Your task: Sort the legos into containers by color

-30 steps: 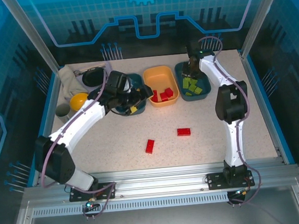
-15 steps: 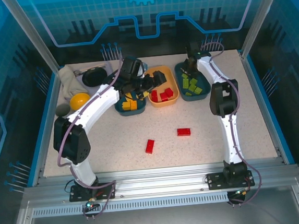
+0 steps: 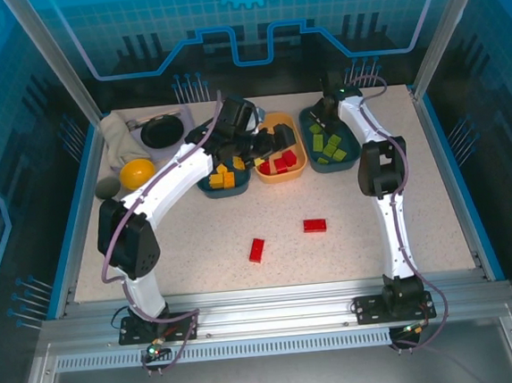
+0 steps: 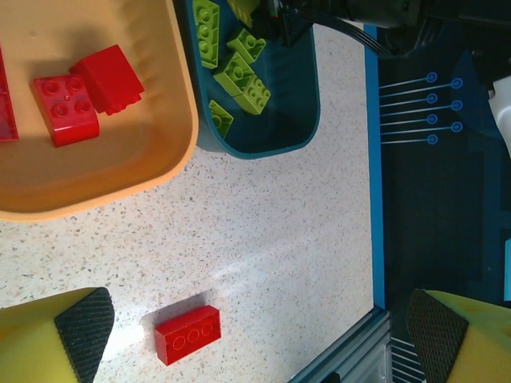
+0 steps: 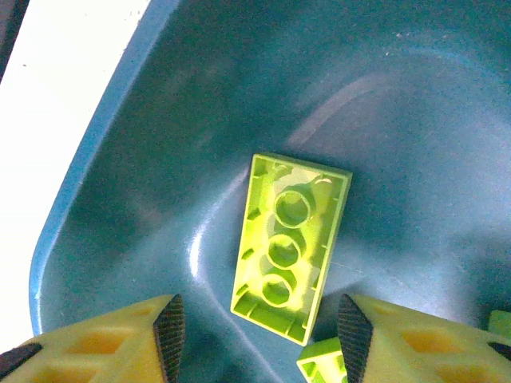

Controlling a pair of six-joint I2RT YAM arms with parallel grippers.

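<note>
Wide speckled table [image 3: 350, 246] first, with both arms reaching to the far side: the left arm [image 3: 162, 192] sweeps up and across to the right, while the right arm [image 3: 388, 216] stands nearly straight up the right of the scene. Three trays sit in a row at the far middle: left teal tray [image 3: 225, 192], orange tray [image 3: 288, 126], right teal tray [image 3: 350, 143]. The left gripper [image 3: 272, 142] hangs over the orange tray, fingers spread wide with nothing between them. The right gripper [image 5: 262, 327] is down at the far end of the right teal tray, its fingers parted. A green brick [image 5: 291, 243] lies upside down on the tray floor between them, touched by neither. Yellow bricks [image 3: 221, 176] fill the left teal tray, red bricks [image 3: 280, 162] the orange one, and green bricks [image 3: 328, 145] the right. Two loose red bricks [image 3: 315, 225] lie on the table's near middle, close to each other.
</note>
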